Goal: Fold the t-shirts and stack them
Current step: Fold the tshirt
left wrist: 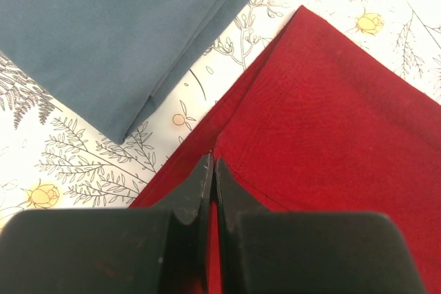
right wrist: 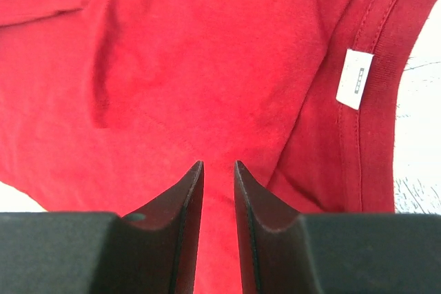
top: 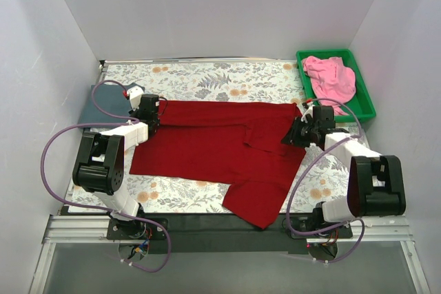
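A dark red t-shirt (top: 213,146) lies spread across the middle of the table, with one sleeve hanging toward the near edge. My left gripper (top: 153,123) is at the shirt's far left corner, its jaws shut on a thin edge of red cloth (left wrist: 331,115) in the left wrist view (left wrist: 211,164). My right gripper (top: 293,133) is on the shirt's right side by the collar, its jaws partly open over the red cloth (right wrist: 207,46) in the right wrist view (right wrist: 218,166). A folded slate blue-grey t-shirt (top: 96,109) lies at the far left (left wrist: 103,25). A pink t-shirt (top: 332,79) lies crumpled in the bin.
A green plastic bin (top: 365,105) stands at the back right corner. The table carries a floral cloth (top: 207,80). White walls close in the left, back and right. A white label (right wrist: 355,79) sits inside the red shirt's collar.
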